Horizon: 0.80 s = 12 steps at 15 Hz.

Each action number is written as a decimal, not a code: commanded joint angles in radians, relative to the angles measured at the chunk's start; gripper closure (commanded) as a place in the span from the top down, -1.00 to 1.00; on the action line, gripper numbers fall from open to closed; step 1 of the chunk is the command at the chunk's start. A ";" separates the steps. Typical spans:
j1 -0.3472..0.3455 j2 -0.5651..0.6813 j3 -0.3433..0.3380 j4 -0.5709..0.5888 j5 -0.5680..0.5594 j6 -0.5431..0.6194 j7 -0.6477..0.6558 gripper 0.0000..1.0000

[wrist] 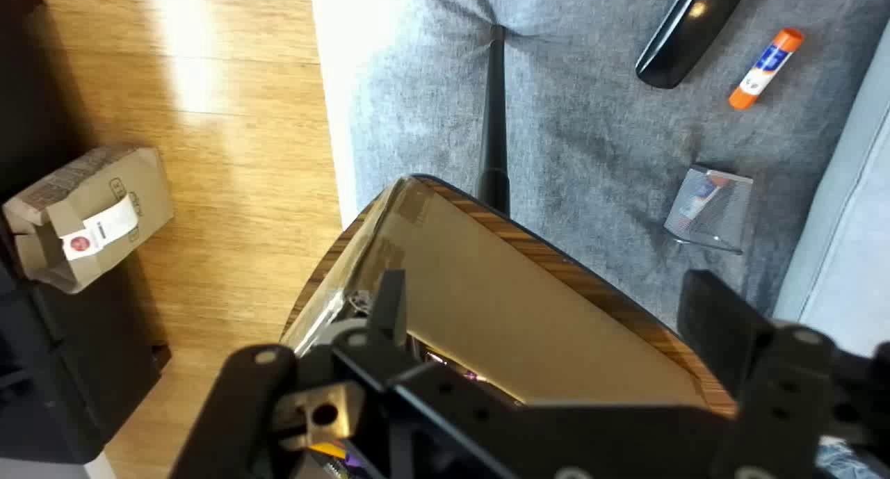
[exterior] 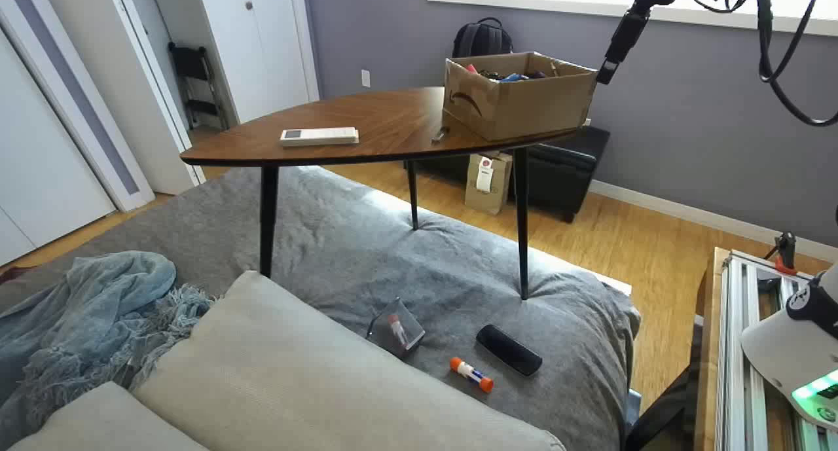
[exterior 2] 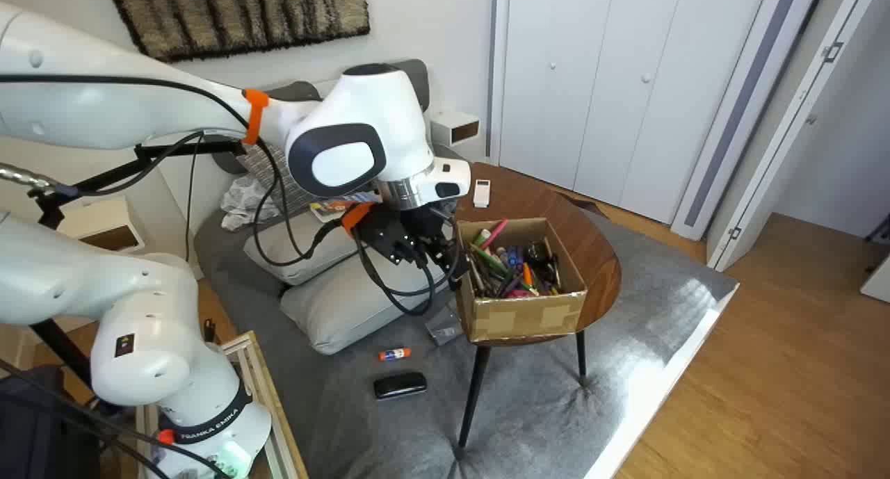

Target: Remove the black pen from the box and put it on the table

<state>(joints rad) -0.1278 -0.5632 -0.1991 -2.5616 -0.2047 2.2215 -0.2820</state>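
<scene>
The cardboard box [exterior: 543, 107] stands on the brown wooden table [exterior: 386, 114] near its edge, and it also shows in the other views [exterior 2: 528, 319] [wrist: 528, 319]. Pens and markers fill it. I cannot single out the black pen among them. A small thin dark item [exterior: 440, 135] lies on the table beside the box; I cannot tell whether it is the pen. My gripper [exterior: 607, 72] is beside the box's upper edge, also seen at the box's side in an exterior view [exterior 2: 455, 274]. In the wrist view its fingers [wrist: 546, 298] are wide apart with nothing between them.
A white slab [exterior: 319, 136] lies on the table. Below, on the grey bed cover, are a black case [exterior: 509, 350], an orange-capped glue stick [exterior: 471, 374] and a mesh holder [exterior: 397, 330]. A black backpack [exterior: 483, 40] is behind the box. A cushion [exterior: 314, 372] lies on the bed.
</scene>
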 commanded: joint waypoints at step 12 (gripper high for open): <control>-0.043 0.097 0.079 0.160 -0.003 -0.129 0.232 1.00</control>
<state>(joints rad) -0.1347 -0.5474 -0.1819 -2.5287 -0.2042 2.1863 -0.1911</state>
